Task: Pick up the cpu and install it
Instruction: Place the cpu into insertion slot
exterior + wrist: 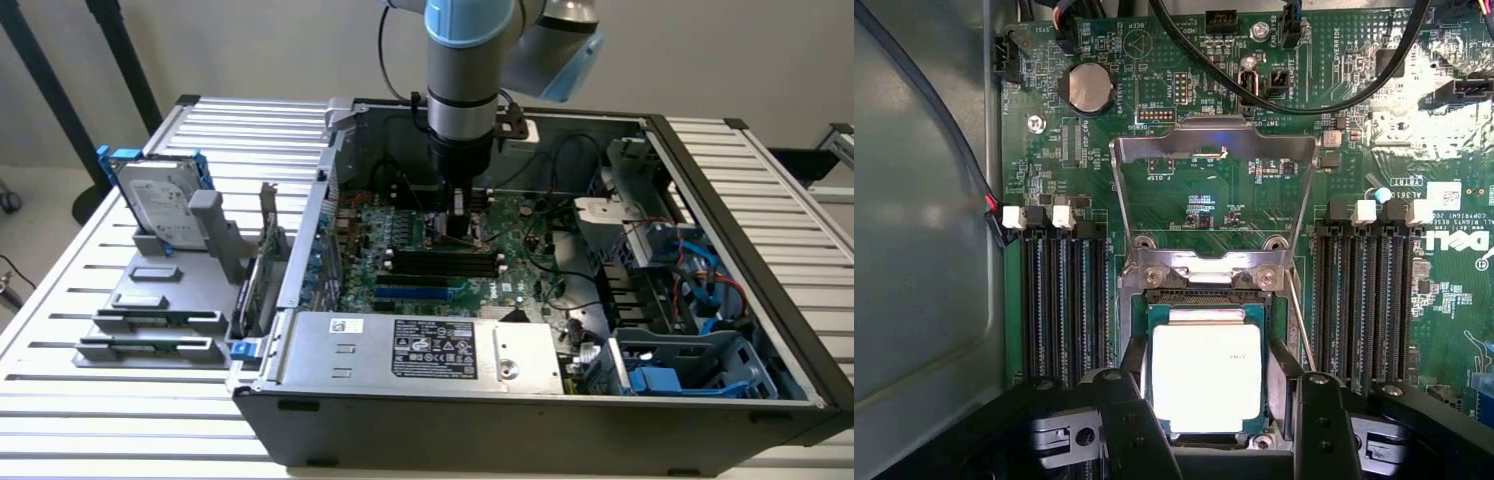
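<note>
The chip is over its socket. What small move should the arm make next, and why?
Probably ease the cpu straight down a little, with no sideways shift. The gripper is shut on it by two opposite edges, and it sits square over the socket, whose load frame stands open. Whether it is already seated I cannot tell.

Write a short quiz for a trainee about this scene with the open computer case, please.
1. True or false: the metal load plate is shut over the cpu.
2. Relative to the computer case, the hard drive stands: A) inside; B) outside, at the exterior view's left; C) on top.
3. Which thing is the gripper nearest to?
Key: 1 false, the plate stands open; 2 B; 3 the cpu.
</note>
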Robot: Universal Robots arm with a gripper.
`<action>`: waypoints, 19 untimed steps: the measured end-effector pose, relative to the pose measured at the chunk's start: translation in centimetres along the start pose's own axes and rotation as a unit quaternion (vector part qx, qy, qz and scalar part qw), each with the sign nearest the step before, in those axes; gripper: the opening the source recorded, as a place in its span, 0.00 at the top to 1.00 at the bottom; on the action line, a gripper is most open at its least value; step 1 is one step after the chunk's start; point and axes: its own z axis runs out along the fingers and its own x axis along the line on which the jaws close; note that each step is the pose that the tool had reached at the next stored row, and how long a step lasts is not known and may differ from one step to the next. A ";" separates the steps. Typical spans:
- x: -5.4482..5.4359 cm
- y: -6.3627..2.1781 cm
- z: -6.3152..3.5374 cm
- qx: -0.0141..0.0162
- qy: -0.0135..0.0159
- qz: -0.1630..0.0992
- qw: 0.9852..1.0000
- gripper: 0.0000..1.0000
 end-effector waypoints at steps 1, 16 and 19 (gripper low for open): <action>0.0 0.00 0.03 0.000 0.000 0.001 1.000 0.45; 0.0 -0.02 0.28 -0.001 -0.002 0.014 1.000 0.45; 0.0 -0.02 0.29 -0.001 -0.003 0.014 1.000 0.45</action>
